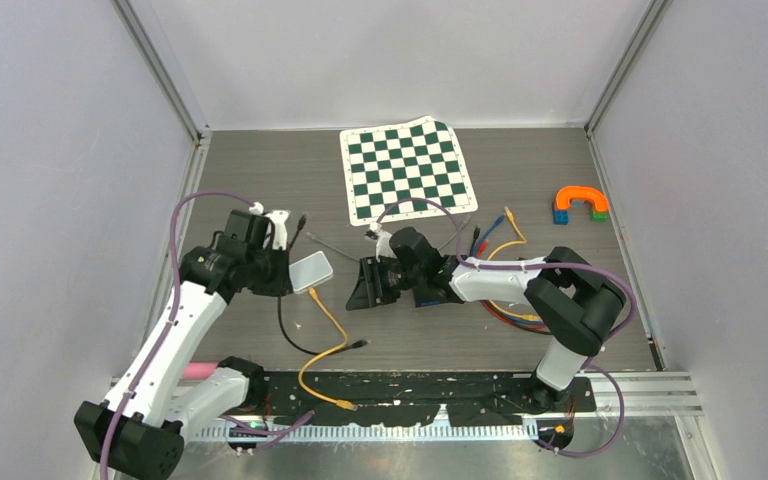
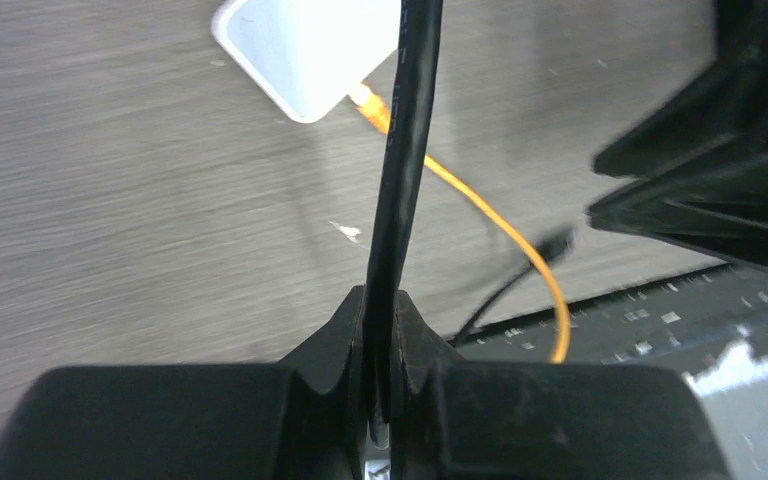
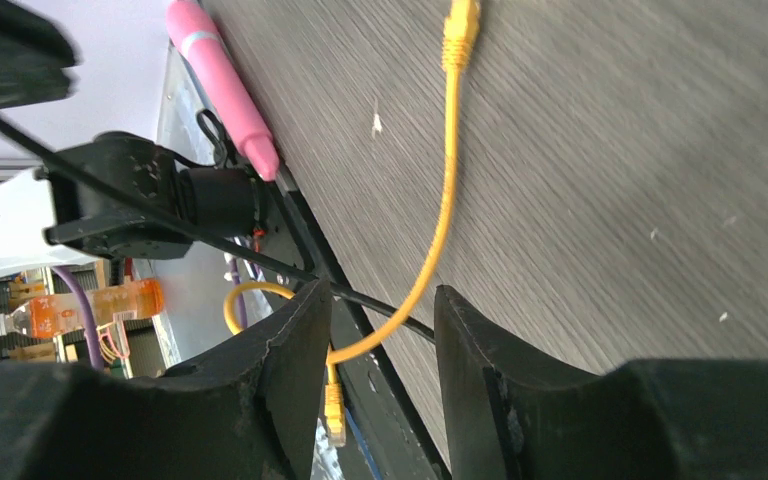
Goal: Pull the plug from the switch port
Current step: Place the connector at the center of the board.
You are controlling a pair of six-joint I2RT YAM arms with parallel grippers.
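Robotics lab test cell: plain pale walls (image 1: 60,150) set in aluminium posts (image 1: 165,75) box in a wood-grain table (image 1: 560,170), where a left arm (image 1: 175,330) and a right arm (image 1: 570,300) are bolted to a black base plate (image 1: 440,395) at the near edge. A green-and-white checkerboard (image 1: 408,170) lies at the back, with network cables (image 1: 325,360) and a few toy blocks (image 1: 580,205) strewn over the table, the props of a bench trial rather than a home or shop.

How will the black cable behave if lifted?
Probably floppy: the black cable curls loosely across the table. It looks thin and light, so the left end effector, shut on it, likely drags its free end along.
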